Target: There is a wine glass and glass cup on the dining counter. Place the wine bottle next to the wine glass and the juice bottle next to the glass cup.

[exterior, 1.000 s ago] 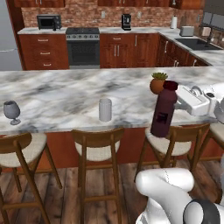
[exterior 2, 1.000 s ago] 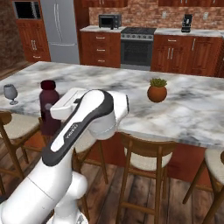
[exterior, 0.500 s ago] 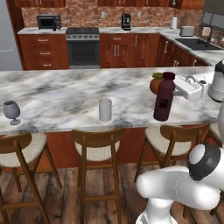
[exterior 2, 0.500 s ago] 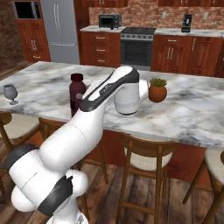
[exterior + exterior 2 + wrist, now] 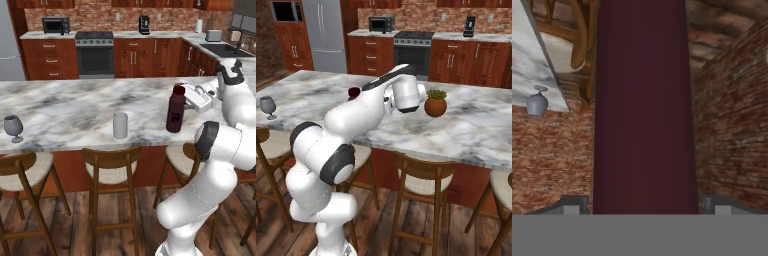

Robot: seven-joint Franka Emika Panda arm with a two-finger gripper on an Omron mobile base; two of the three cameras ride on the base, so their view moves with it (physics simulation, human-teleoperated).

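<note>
- In the left base view, the tall dark maroon juice bottle (image 5: 176,109) is seen right of centre, upright, with the white end effector (image 5: 192,99) clamped on its upper part from the right side.
- In the hand view the bottle's maroon body (image 5: 644,105) is seen running up the centre, with a finger tip (image 5: 571,205) at either flank; the grip is judged firm.
- Whether the bottle's base is touching the white-and-grey veined marble table (image 5: 65,105) or hanging just above it cannot be told.
- The small plain pale translucent glass cup (image 5: 120,125) is seen near the frame's centre, apart from the bottle, to its left.
- The step in hand is judged to be carrying the bottle over to that cup. The bottle should be kept upright and moved leftward in the frame, stopping just beside the cup without knocking it.
- The bottle should be lowered onto the marble before it is released.
- The smoky grey stemmed wine glass (image 5: 13,127) is seen at far left, well apart; it is not concerned in this step.
</note>
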